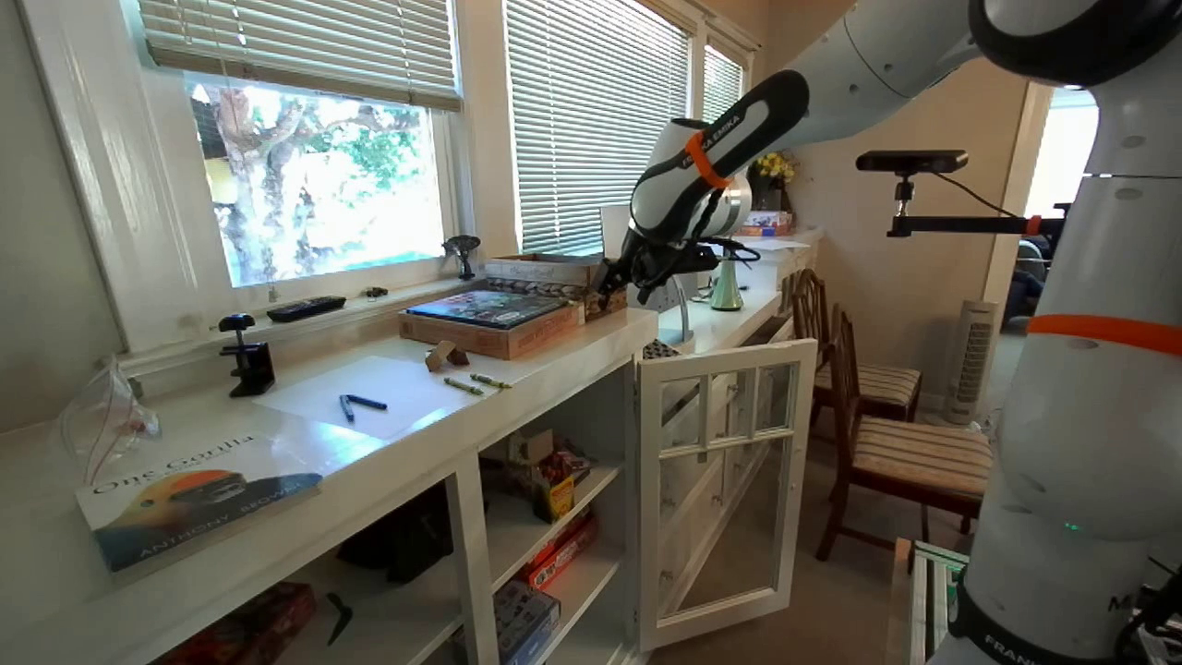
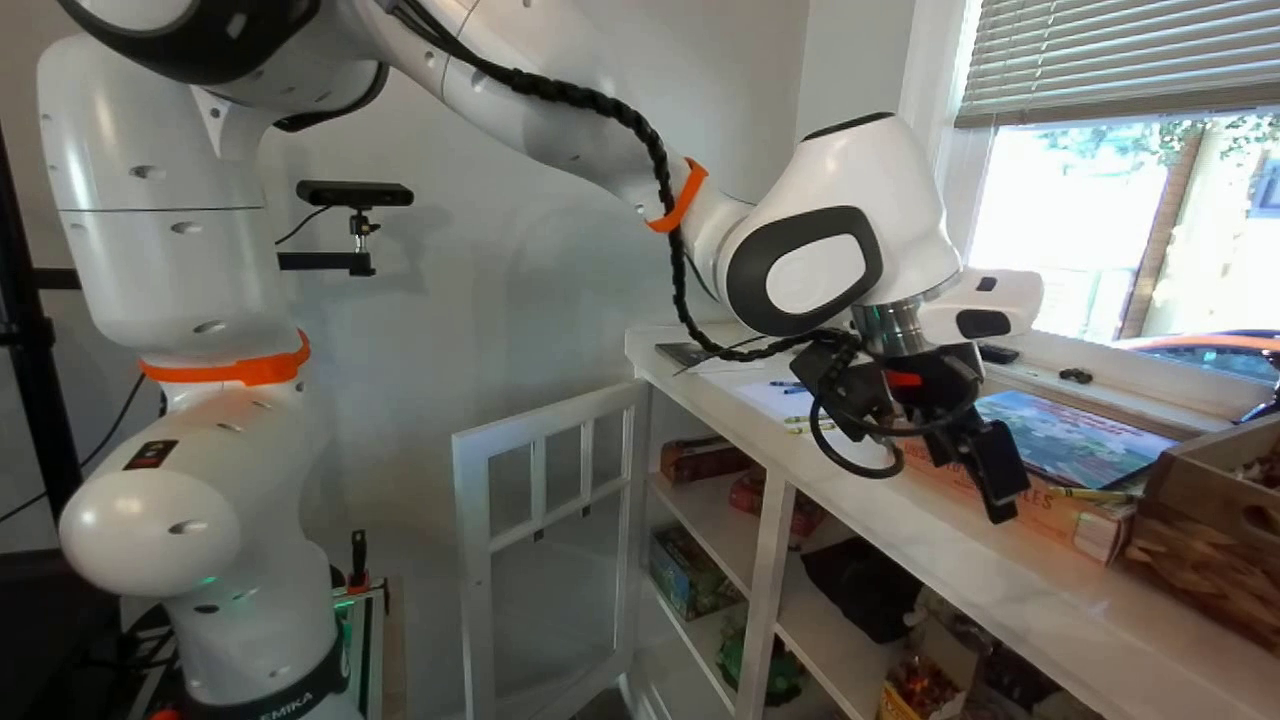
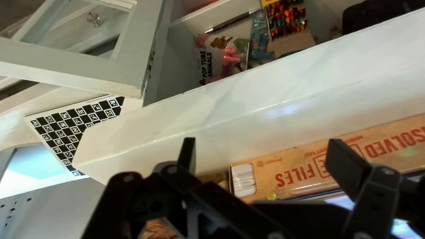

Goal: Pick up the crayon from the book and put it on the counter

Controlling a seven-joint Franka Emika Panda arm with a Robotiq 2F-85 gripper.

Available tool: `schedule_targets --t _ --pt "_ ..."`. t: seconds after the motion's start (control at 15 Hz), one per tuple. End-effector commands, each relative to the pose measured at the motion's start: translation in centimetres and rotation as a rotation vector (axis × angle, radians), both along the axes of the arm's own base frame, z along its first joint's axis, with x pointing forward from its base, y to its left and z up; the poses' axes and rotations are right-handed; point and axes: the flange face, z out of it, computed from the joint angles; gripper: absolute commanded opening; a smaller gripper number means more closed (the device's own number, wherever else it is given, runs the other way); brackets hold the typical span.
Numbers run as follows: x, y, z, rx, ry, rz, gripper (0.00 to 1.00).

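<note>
The gripper (image 3: 264,152), seen in the wrist view, stands with its jaws wide apart above the counter (image 3: 225,146) and a cardboard box (image 3: 285,171) lettered "FILES." In an exterior view we find the yellowish crayon (image 2: 1092,493) at a corner of the glossy-covered book (image 2: 1070,435) on that box. In an exterior view we read "One Gorilla" on a paperback (image 1: 203,499).

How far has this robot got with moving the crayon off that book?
Done: nothing visible; the crayon lies on the book, at its edge. In hand: perhaps the reach, since the open, empty jaws hang nearby. Left: gripping it, then setting it on the counter.
</note>
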Motion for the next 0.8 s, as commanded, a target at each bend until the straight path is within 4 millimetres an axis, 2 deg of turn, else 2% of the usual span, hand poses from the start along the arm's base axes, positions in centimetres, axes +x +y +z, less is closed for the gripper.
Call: schedule_targets --t 0.0,0.27,0.67,0.73 --pt "1.8 -1.7 -0.2 -0.02 0.012 0.001 1.0" --pt "3.5 -2.8 -0.2 -0.049 0.011 0.035 1.0" --pt "5.3 -3.2 -1.1 0.011 0.007 0.082 1.0" --pt "4.3 -4.6 -0.7 0.013 0.005 0.089 1.0"
